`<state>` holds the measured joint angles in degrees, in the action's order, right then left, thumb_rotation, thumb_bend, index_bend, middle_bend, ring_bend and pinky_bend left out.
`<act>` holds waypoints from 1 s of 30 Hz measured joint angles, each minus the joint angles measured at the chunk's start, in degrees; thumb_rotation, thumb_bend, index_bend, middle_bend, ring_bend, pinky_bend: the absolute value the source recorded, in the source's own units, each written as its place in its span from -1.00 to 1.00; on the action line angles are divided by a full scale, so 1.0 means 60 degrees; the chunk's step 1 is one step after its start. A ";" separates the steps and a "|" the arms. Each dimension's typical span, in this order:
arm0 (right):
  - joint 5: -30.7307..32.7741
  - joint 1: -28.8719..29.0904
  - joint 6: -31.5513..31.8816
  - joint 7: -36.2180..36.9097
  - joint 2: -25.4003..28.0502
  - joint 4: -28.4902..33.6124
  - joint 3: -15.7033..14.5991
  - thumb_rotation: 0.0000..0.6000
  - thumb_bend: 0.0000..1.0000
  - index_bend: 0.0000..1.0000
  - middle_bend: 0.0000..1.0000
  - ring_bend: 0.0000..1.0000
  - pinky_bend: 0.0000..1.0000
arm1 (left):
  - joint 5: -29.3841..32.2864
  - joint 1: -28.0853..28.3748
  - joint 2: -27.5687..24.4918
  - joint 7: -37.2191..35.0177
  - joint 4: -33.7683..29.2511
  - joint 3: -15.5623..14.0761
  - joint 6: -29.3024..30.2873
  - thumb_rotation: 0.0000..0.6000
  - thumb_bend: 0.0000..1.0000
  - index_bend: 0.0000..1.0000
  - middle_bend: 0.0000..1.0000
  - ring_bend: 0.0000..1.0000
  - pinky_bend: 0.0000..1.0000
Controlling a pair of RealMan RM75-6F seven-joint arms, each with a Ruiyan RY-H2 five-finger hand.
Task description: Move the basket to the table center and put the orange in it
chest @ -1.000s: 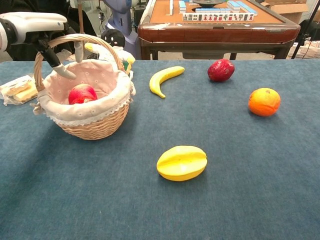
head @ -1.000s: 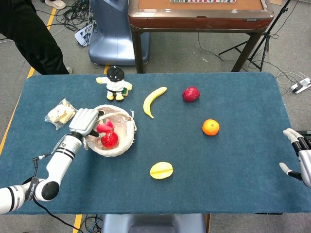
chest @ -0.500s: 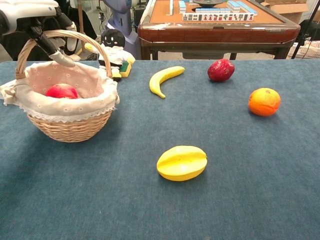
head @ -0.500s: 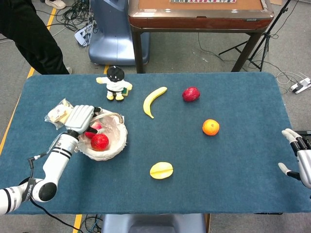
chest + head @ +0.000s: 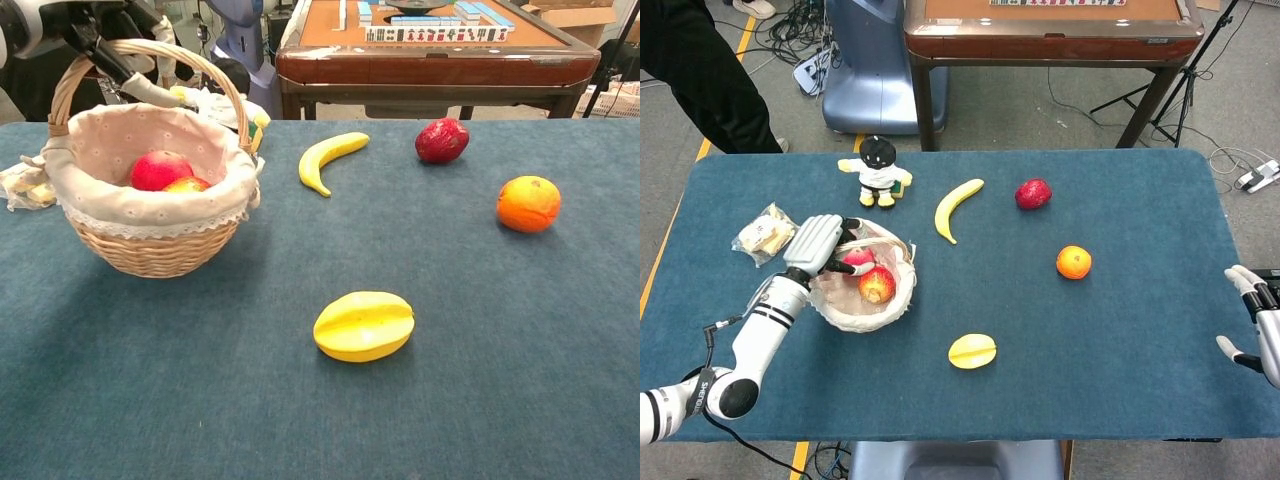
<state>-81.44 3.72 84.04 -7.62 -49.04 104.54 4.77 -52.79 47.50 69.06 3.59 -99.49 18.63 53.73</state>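
Basket (image 5: 150, 245): two apples (image 5: 160, 170), perhaps | left hand (image 5: 818, 240) grips handle

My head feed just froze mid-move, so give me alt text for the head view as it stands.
The left hand holds the handle of the basket, which sits left of table center with red fruit inside. The orange lies untouched on the blue table, right of a banana and a yellow starfruit. The right hand waits open at the right edge.
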 measured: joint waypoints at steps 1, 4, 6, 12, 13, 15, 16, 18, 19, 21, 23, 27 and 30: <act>-0.0012 -0.0002 0.0003 0.0007 -0.0002 -0.0003 -0.0004 1.00 -0.68 -0.69 -0.66 -0.63 -0.36 | -0.0067 -0.0002 -0.0023 -0.0132 -0.0055 0.0059 -0.0023 1.00 -0.58 0.56 0.87 0.67 0.75; -0.0024 -0.0006 -0.0007 0.0024 -0.0006 -0.0018 -0.0016 1.00 -0.68 -0.69 -0.66 -0.63 -0.36 | -0.0275 0.0004 -0.0040 -0.0557 -0.0194 0.0255 -0.0063 1.00 -0.57 0.57 0.88 0.68 0.75; -0.0028 -0.0005 -0.0014 0.0033 -0.0002 -0.0026 -0.0019 1.00 -0.68 -0.69 -0.66 -0.63 -0.36 | -0.0379 0.0037 -0.0012 -0.0828 -0.0272 0.0401 -0.0092 1.00 -0.57 0.57 0.88 0.68 0.75; -0.0048 -0.0046 0.0041 0.0051 0.0028 -0.0024 -0.0029 1.00 -0.68 -0.69 -0.66 -0.63 -0.36 | -0.0427 0.0406 0.0228 -0.1029 -0.0422 0.0674 -0.0268 1.00 -0.57 0.57 0.88 0.68 0.75; -0.0044 -0.0053 0.0041 0.0051 0.0026 -0.0034 -0.0036 1.00 -0.68 -0.69 -0.66 -0.63 -0.36 | -0.0414 0.0471 0.0301 -0.1006 -0.0421 0.0698 -0.0270 1.00 -0.57 0.57 0.88 0.68 0.75; -0.0031 -0.0056 0.0024 0.0055 0.0017 -0.0048 -0.0043 1.00 -0.68 -0.69 -0.66 -0.63 -0.36 | -0.0343 0.0653 0.0504 -0.0933 -0.0398 0.0752 -0.0278 1.00 -0.57 0.57 0.88 0.68 0.75; -0.0024 -0.0056 0.0015 0.0071 0.0010 -0.0059 -0.0044 1.00 -0.68 -0.69 -0.66 -0.63 -0.36 | -0.0292 0.0746 0.0598 -0.0892 -0.0379 0.0776 -0.0288 1.00 -0.57 0.57 0.88 0.67 0.75; -0.0019 -0.0053 -0.0002 0.0085 0.0000 -0.0078 -0.0047 1.00 -0.68 -0.69 -0.66 -0.63 -0.36 | -0.0166 0.0974 0.0838 -0.0770 -0.0306 0.0834 -0.0299 1.00 -0.57 0.57 0.88 0.67 0.75; -0.0021 -0.0049 -0.0011 0.0088 -0.0003 -0.0090 -0.0048 1.00 -0.68 -0.69 -0.66 -0.63 -0.36 | -0.0111 0.1079 0.0949 -0.0699 -0.0259 0.0859 -0.0298 1.00 -0.57 0.57 0.88 0.67 0.75; -0.0021 -0.0045 -0.0026 0.0093 -0.0004 -0.0097 -0.0050 1.00 -0.68 -0.69 -0.66 -0.63 -0.36 | 0.0013 0.1319 0.1230 -0.0509 -0.0112 0.0914 -0.0266 1.00 -0.58 0.57 0.88 0.67 0.75; -0.0008 -0.0040 -0.0043 0.0100 0.0001 -0.0112 -0.0049 1.00 -0.68 -0.69 -0.66 -0.63 -0.36 | 0.0133 0.1535 0.1494 -0.0331 0.0041 0.0961 -0.0219 1.00 -0.58 0.57 0.88 0.67 0.75; 0.0029 -0.0038 -0.0070 0.0140 0.0007 -0.0145 -0.0045 1.00 -0.67 -0.69 -0.66 -0.63 -0.36 | 0.0562 0.2067 0.2111 0.0050 0.0468 0.1088 -0.0150 1.00 -0.58 0.57 0.88 0.67 0.75; 0.0049 -0.0038 -0.0077 0.0189 0.0004 -0.0166 -0.0036 1.00 -0.68 -0.69 -0.66 -0.63 -0.36 | 0.0874 0.2427 0.2560 0.0296 0.0882 0.1188 -0.0081 1.00 -0.58 0.57 0.88 0.66 0.75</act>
<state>-81.15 3.49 83.58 -6.48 -49.02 103.55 4.56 -47.54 62.06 84.42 5.37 -94.19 25.75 53.25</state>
